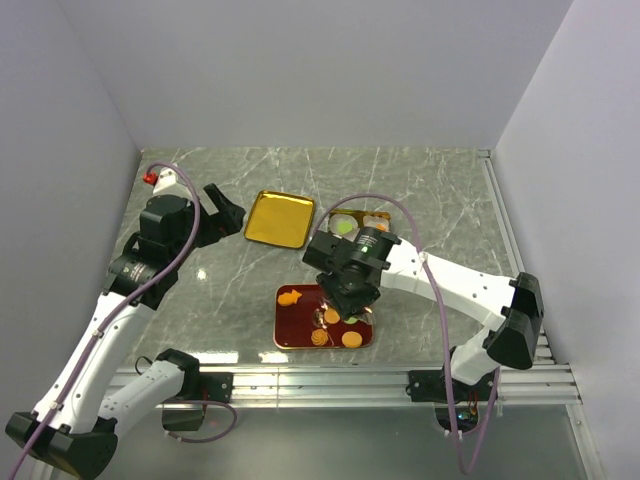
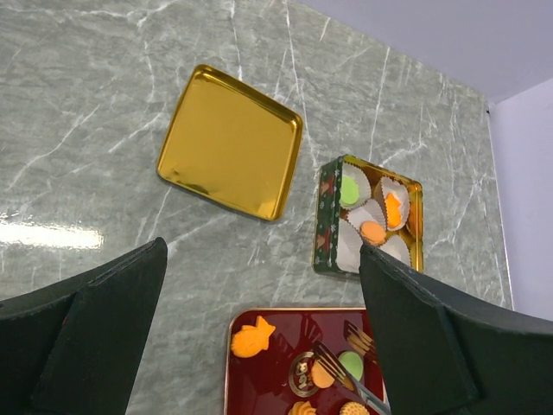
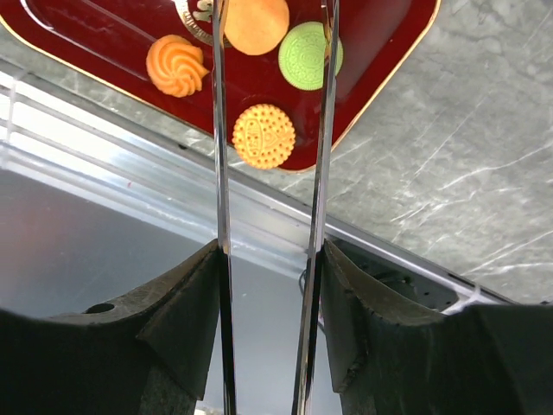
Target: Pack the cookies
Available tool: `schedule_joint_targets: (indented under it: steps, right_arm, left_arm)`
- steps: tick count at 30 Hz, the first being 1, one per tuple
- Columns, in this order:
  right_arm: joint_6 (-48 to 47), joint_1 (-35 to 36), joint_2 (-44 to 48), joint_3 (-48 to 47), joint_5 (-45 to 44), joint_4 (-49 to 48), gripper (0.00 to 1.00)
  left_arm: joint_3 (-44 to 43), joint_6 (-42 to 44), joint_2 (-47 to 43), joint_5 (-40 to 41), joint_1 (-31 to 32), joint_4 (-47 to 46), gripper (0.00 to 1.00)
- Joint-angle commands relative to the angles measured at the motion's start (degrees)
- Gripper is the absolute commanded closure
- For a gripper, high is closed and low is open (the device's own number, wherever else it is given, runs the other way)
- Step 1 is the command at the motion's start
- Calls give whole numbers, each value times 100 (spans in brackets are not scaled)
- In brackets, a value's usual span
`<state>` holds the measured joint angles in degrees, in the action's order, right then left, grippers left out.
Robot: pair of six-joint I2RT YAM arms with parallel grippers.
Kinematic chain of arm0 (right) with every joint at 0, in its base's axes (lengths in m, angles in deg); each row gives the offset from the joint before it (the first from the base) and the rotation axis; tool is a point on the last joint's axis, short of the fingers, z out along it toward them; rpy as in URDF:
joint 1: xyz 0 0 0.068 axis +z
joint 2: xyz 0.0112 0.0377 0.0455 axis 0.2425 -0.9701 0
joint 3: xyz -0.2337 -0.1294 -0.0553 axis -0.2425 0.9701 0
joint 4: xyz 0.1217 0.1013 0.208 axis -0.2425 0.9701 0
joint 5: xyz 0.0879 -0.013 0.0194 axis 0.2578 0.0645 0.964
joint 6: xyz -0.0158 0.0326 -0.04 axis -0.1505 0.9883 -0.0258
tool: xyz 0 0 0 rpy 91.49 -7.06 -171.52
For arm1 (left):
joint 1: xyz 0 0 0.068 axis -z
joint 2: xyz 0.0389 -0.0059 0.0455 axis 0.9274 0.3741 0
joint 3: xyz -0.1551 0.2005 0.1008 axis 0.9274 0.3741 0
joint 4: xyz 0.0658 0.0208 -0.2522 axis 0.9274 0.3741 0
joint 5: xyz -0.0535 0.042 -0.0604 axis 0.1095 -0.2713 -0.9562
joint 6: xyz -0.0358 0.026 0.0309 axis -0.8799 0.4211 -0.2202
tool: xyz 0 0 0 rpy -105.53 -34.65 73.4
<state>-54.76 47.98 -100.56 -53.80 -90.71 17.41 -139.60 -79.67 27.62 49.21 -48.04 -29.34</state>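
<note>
Grey marble desk (image 1: 430,190), white walls on three sides, aluminium rail (image 1: 330,378) along the 6 o'clock edge. At 6 o'clock, just inside that rail, a red tray (image 1: 295,330) carrying the loose cookies (image 3: 263,136): orange fish (image 2: 251,339) at its 10 o'clock corner, plain orange disc (image 3: 257,22) and green disc (image 3: 308,54) near the middle, orange swirl (image 3: 176,65) and patterned biscuit (image 2: 352,409) toward 6 o'clock. Gold emblem (image 2: 302,372) at tray centre, too small to read. Above the tray, right gripper (image 1: 340,312), thin metal blades standing partly apart and pinching nothing visible, plain orange disc showing between them, right blade crossing the green disc's edge, tips running off the wrist view. Hides the tray's 12 o'clock part in the top view, arm also covering the near half of a square tin (image 2: 327,216) at 1 o'clock from the tray. Inside the tin, white paper cups (image 2: 349,240), some holding packed pieces: a green round one (image 2: 350,188), an orange round one (image 2: 373,232), an orange shaped one (image 2: 393,207). Red-and-green print on the tin's side, no lettering legible. At 11 o'clock from the tray, a shallow gold lid (image 2: 231,143), lying flat, apart from tin and tray. At 10 o'clock, left gripper (image 1: 227,210), jaws spread wide and holding nothing, hanging above bare desk just beside the lid's 9 o'clock edge. Small red item (image 1: 150,179) at the far 10 o'clock corner, too small to identify.
</note>
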Motion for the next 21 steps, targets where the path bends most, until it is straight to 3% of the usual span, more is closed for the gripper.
schedule_joint_targets:
  steps: [1,21]
  right_arm:
    - [204,82,268,53,109,-115,47]
    - [327,267,22,396,286,-239,46]
  left_arm:
    - [-81,-47,3,-179,23,-147,1]
    - [33,-179,-190,-258,23,-77,1]
